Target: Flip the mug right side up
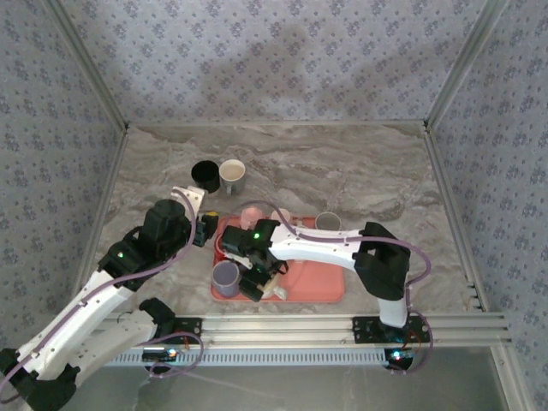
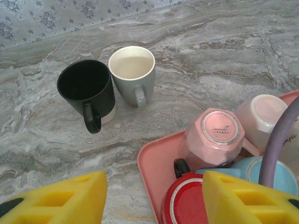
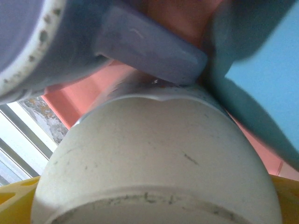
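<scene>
A cream mug (image 3: pixel 154 154) lies in the pink tray (image 1: pixel 317 278) with its base ring turned toward the right wrist camera. My right gripper (image 1: pixel 257 281) reaches left across the tray and stands open astride this mug (image 1: pixel 272 289), its yellow fingers (image 3: pixel 289 196) showing at either side. Whether the pads touch it is hidden. My left gripper (image 2: pixel 152 205) hovers over the tray's left rim (image 2: pixel 156 172), open, with nothing between its fingers. Under it sit upside-down mugs: red (image 2: pixel 187 200), pink (image 2: pixel 219 135), pale pink (image 2: pixel 264 114) and blue (image 2: pixel 261 170).
A lavender mug (image 1: pixel 226 278) stands upside down at the tray's near left corner, its handle touching the cream mug. A black mug (image 1: pixel 205 175) and a grey mug (image 1: pixel 232 175) stand upright at the back. Another grey mug (image 1: pixel 328 222) stands in the tray's back right corner. Enclosure walls ring the table.
</scene>
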